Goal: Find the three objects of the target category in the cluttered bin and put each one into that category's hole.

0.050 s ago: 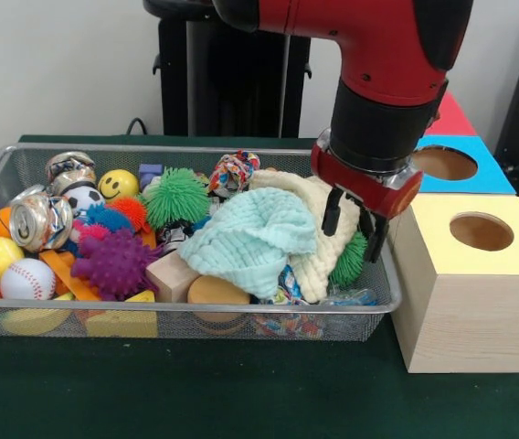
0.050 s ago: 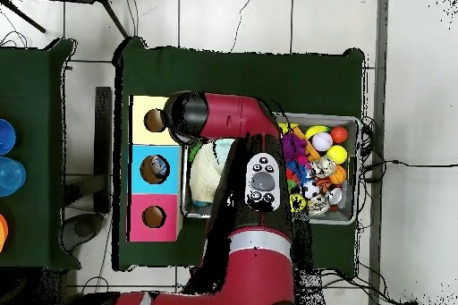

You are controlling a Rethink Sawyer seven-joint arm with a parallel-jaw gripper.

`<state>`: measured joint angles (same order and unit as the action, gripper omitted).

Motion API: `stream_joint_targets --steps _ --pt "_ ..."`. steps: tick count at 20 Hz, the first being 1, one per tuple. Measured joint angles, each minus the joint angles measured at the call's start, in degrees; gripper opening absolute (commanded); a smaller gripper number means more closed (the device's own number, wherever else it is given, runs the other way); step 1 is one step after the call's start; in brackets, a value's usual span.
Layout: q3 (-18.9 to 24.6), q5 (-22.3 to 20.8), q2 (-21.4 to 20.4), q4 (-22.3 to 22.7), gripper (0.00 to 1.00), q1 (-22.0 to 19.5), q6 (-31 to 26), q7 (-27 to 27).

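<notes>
Front view: gripper (image 1: 354, 224) hangs over the right end of the wire bin (image 1: 22, 157), black fingers (image 1: 332, 212) spread apart and empty, tips just above a cream knit cloth (image 1: 323, 242). A mint cloth (image 1: 255, 236) is draped beside it, covering items below; a green spiky ball (image 1: 352, 260) peeks out under the fingers. Left part holds a purple spiky ball (image 1: 111, 262), baseball (image 1: 27, 279), crushed can (image 1: 40, 219), smiley ball (image 1: 118, 185), wooden block (image 1: 174, 274). Yellow-topped box (image 1: 470, 274) with hole stands just right of the bin, blue-topped box (image 1: 460, 165) behind it. Overhead view: arm (image 2: 255, 185) covers most of the bin; yellow, blue and pink boxes (image 2: 153, 217) in a row beside it.
</notes>
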<state>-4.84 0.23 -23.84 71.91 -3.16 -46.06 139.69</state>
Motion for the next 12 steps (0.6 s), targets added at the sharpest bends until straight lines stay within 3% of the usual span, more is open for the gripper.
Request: stream_joint_targets --steps 12 --pt "-1.76 2.4 4.41 -0.29 1.0 0.47 6.09 0.0"
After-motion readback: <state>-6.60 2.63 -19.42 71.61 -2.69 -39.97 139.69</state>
